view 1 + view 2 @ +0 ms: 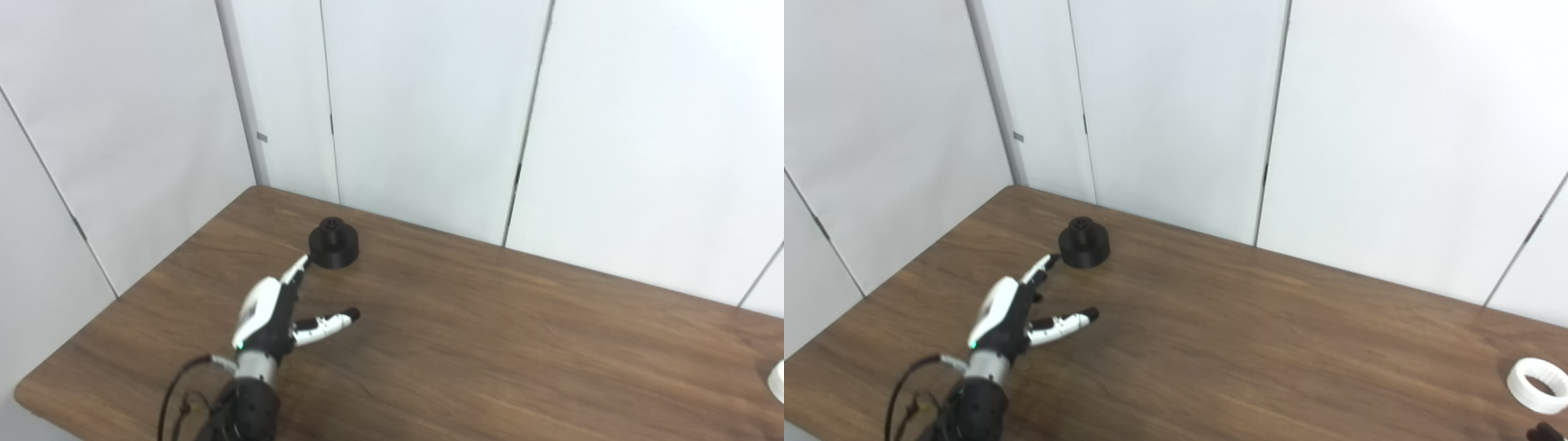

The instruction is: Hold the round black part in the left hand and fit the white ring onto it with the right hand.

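The round black part (333, 244) is seen on the table (490, 343), unheld. Just short of it, the left hand (275, 312) is spread, empty. The white ring (1538, 376) lies well apart. Of the right hand (1543, 433), only dark fingertips are seen; its state cannot be told.

Even, bright overhead light; soft shadow under left hand (269, 315) (slight overall softness, mild glare beyond it).

Round black part (333, 244) upright, white ring (1538, 376) flat
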`<act>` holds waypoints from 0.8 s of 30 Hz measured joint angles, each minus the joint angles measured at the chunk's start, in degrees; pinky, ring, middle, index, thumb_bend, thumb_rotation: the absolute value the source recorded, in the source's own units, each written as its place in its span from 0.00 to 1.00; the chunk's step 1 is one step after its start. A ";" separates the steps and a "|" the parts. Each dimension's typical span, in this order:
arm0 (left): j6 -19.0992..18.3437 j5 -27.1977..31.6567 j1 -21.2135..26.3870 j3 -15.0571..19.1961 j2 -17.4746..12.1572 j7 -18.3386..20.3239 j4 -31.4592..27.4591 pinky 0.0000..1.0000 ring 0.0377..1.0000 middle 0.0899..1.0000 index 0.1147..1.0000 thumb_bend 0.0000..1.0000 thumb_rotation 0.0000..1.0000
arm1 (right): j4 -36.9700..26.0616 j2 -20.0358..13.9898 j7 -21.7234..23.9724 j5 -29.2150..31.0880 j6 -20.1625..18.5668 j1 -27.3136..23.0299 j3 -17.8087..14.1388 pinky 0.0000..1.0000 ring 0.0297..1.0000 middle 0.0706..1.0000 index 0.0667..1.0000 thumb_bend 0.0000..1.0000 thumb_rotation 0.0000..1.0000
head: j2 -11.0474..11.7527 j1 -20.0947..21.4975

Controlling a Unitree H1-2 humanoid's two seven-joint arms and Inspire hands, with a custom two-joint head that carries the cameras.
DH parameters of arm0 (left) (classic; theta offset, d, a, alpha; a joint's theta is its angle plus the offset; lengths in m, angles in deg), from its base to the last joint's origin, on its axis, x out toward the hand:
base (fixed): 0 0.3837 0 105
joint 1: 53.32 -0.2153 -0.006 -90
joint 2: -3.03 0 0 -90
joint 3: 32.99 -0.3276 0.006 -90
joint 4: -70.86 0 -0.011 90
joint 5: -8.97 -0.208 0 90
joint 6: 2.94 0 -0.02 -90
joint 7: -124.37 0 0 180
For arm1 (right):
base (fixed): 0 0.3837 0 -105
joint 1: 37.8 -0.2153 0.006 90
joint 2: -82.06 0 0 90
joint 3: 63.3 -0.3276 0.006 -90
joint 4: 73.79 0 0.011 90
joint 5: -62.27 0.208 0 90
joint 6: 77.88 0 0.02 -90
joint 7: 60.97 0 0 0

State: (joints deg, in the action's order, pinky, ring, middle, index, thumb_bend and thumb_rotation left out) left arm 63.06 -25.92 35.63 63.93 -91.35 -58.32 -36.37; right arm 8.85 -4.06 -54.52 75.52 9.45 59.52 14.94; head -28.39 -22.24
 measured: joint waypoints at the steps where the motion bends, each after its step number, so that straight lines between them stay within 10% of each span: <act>1: 0.00 -1.10 0.64 -0.09 -0.99 0.10 0.85 0.78 0.90 0.92 0.90 0.96 0.44 | -0.02 0.29 -0.02 -0.04 -0.03 -0.02 0.11 0.79 0.89 0.88 0.85 0.70 0.97 | 0.00 0.00; 7: 0.04 -6.30 3.23 -3.63 -6.03 1.23 7.89 0.95 0.94 0.92 0.87 1.00 0.50 | -0.10 0.58 -0.15 -0.33 -0.03 0.00 0.44 0.79 0.90 0.89 0.86 0.71 0.95 | -0.26 0.79; 24: 0.66 -6.83 16.32 -6.41 -10.29 0.84 32.18 0.94 0.95 0.92 0.84 1.00 0.51 | -0.78 1.79 -0.29 -0.18 0.04 0.26 0.95 0.88 0.92 0.91 0.89 0.73 0.96 | -0.88 2.11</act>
State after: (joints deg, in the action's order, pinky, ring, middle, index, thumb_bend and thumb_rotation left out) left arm 63.72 -32.75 51.95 57.53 -101.64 -57.48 -4.20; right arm 8.06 -2.27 -54.81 75.34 9.49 59.77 15.89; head -29.27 -20.13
